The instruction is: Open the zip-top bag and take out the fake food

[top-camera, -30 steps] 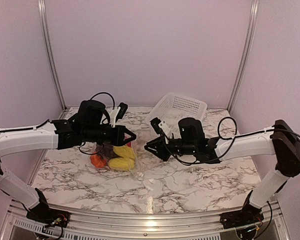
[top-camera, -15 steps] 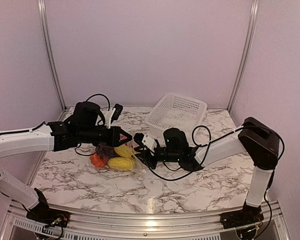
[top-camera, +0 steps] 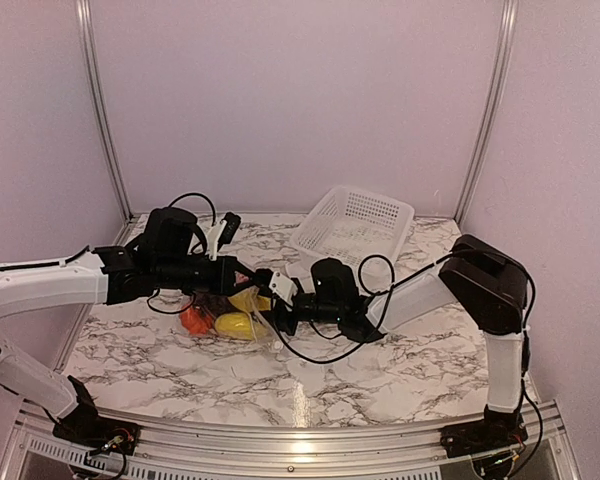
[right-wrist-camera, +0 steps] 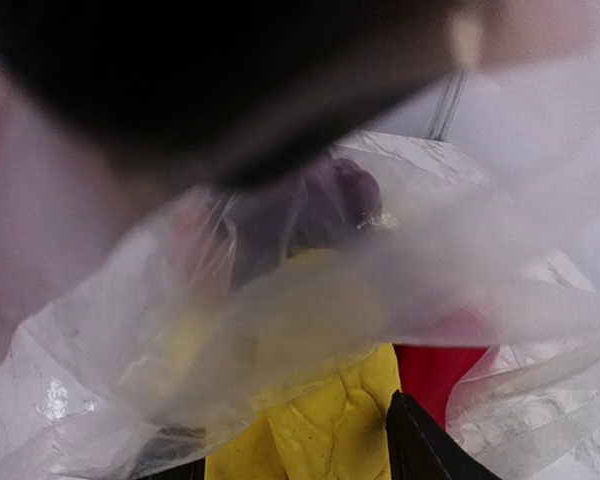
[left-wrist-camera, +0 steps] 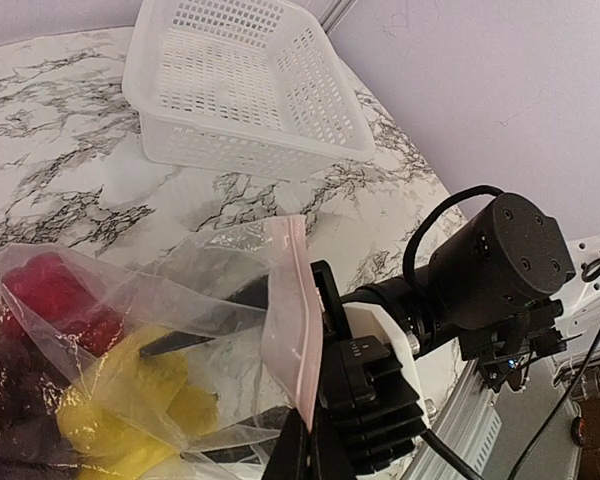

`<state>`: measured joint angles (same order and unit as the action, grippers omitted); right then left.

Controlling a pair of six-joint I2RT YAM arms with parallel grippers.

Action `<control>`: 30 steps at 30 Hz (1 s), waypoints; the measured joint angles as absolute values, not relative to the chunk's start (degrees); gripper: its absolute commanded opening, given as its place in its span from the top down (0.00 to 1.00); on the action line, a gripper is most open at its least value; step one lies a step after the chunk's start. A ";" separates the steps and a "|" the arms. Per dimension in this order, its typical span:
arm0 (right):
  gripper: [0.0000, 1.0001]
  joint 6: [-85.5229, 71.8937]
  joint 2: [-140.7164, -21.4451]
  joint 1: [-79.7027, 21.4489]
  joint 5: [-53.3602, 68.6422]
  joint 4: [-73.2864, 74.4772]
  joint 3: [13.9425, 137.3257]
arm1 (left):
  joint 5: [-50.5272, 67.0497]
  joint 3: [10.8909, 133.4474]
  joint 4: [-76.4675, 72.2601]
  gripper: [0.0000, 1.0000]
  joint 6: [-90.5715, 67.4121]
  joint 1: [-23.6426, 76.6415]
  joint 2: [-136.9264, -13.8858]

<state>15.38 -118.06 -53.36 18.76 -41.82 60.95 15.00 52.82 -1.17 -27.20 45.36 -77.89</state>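
Marble table (top-camera: 400, 370), two arms meeting left of centre. The zip-top bag (left-wrist-camera: 180, 280) lies there on the tabletop, its open end lifted towards the right arm. The fake food (top-camera: 238, 322) sits inside it: yellow fruits in the middle, an orange piece (top-camera: 193, 320) at the left end, a red piece (left-wrist-camera: 50, 295) and a dark purple bunch (right-wrist-camera: 335, 200) showing through the film. Left gripper (top-camera: 250, 275) reaches in from the left above the bag. In its wrist view its two dark fingers (left-wrist-camera: 285, 460) sit close together at the bottom edge, with the pink zip strip (left-wrist-camera: 288, 320) rising out from between them, so it is pinched on the bag's zip edge. Right gripper (top-camera: 275, 315) comes in low from the right, nose to the bag mouth. Its pincer stands wide: one finger (left-wrist-camera: 205, 322) shows dark through the plastic above the yellow fruit, the other lower down, yellow visible between them. Cannot tell whether those fingers are inside the bag or only pressed against the film. The right wrist view is mostly smeared plastic, with one dark fingertip (right-wrist-camera: 420, 445) sharp at the bottom and yellow and red beside it. White perforated basket (left-wrist-camera: 240, 150) stands at the back of the table, well apart from the bag, flat on the tabletop in the top view.
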 measured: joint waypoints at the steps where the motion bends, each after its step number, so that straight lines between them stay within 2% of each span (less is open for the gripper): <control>1: 0.38 15.46 -118.56 -53.36 18.79 -42.44 61.10 | 14.98 52.64 -1.17 1.00 -27.20 45.30 -77.89; 10: 0.35 15.86 -121.67 -53.39 18.44 -45.58 62.57 | 14.22 52.07 -1.10 1.00 -27.20 44.93 -77.97; 11: 0.22 16.32 -122.41 -53.41 17.52 -45.71 62.89 | 13.82 51.77 -1.23 1.00 -27.22 44.77 -78.43; 12: 0.21 16.34 -122.43 -53.41 17.43 -45.71 62.89 | 13.82 51.75 -1.26 1.00 -27.22 44.75 -78.48; 17: 0.23 16.36 -122.98 -53.32 16.08 -45.76 62.87 | 13.43 51.57 -1.48 1.00 -27.22 44.71 -79.48; 23: 0.37 16.03 -123.00 -52.66 15.07 -46.89 61.89 | 13.45 51.37 -2.20 1.00 -27.20 44.77 -79.81; 25: 0.38 15.88 -123.00 -52.36 14.85 -47.13 61.58 | 13.45 51.20 -2.57 1.00 -27.20 44.84 -79.81; 30: 0.32 16.21 -123.00 -52.05 14.50 -46.96 61.54 | 13.04 51.11 -3.27 1.00 -27.20 44.91 -80.14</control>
